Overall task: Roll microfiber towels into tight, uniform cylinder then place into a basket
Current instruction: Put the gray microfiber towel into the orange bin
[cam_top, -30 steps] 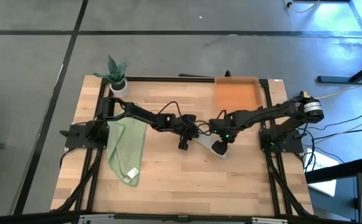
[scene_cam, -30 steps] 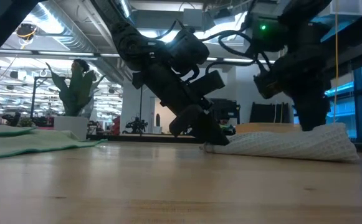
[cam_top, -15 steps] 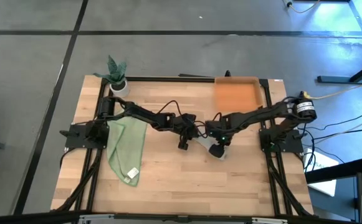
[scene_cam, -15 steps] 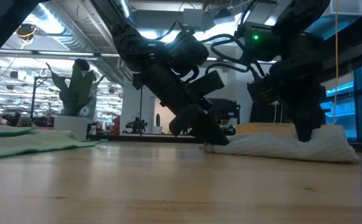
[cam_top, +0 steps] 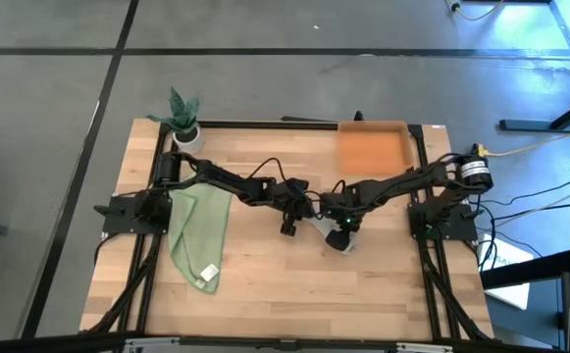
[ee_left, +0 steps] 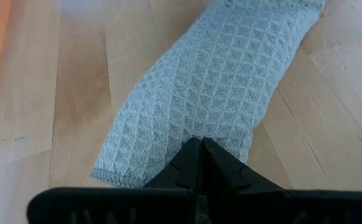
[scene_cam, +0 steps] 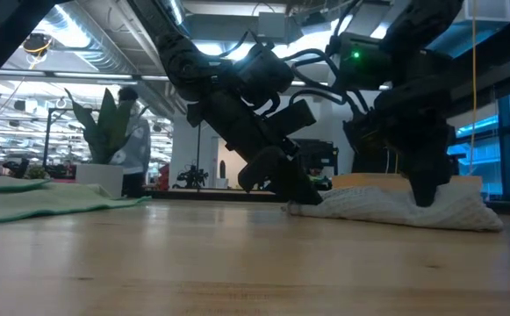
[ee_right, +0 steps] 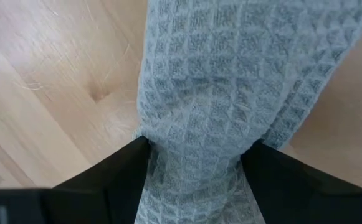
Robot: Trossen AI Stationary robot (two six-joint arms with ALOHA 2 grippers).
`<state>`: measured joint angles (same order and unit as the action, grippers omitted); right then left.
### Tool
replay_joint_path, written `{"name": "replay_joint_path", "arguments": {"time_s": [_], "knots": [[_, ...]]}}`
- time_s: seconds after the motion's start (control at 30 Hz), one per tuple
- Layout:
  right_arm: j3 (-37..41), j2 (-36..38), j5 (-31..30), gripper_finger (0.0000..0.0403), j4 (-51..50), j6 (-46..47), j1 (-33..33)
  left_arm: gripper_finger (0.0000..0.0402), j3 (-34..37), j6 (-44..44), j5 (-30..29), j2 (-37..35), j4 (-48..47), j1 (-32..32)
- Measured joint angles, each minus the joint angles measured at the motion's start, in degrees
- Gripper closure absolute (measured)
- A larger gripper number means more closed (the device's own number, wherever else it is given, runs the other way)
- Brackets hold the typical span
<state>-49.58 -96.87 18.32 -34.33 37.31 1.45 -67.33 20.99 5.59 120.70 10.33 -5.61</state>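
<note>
The light grey towel (cam_top: 320, 225) lies bunched into a long narrow roll on the wood near the table's middle; it also shows in the low view (scene_cam: 373, 205). My left gripper (cam_top: 307, 213) is shut at its left end. My right gripper (cam_top: 337, 233) stands astride the towel farther right, part open. The light green towel (cam_top: 198, 233) with its white tag (cam_top: 207, 274) lies flat on the table at the left. The orange basket (cam_top: 371, 149) rests at the far right. My left gripper has its shut fingertips (ee_left: 199, 148) on the end of the grey towel (ee_left: 187, 134), slanting down from the table's left, along the towel. Whether a layer lies between them, I cannot tell. The towel lies on the table. My right gripper has the grey towel's bunched body (ee_right: 199, 149) between its two open fingers (ee_right: 134, 163), from above, pointing down, across the towel. The cloth narrows between the fingers. The towel rests on the table (scene_cam: 430, 211).
A small white plant pot (cam_top: 185, 133) stands at the far left corner. A person (scene_cam: 133, 145) shows in the room behind. Bare wood lies along the table's near edge (cam_top: 294, 294).
My right gripper has gone a little toward the table's left, along the grey towel toward my left gripper. The left gripper and the towel's left end have stayed where they were.
</note>
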Motion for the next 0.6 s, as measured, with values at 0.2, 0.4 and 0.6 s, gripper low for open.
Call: {"name": "replay_joint_path", "arguments": {"time_s": [0.2,0.4,0.6], "knots": [[0.0,-1.1,-1.4,0.0184,-0.4,0.1,0.0,0.0388,0.0,-0.1,0.0,0.0,0.1,0.0],[0.0,-1.3,-1.9,0.0254,-0.1,-0.1,0.0,0.0388,0.1,-3.0,-0.3,0.1,1.8,0.0],[0.1,-1.5,-2.0,0.0343,0.2,-0.2,0.0,0.0388,0.2,-4.1,-0.6,0.2,2.9,0.0]]}}
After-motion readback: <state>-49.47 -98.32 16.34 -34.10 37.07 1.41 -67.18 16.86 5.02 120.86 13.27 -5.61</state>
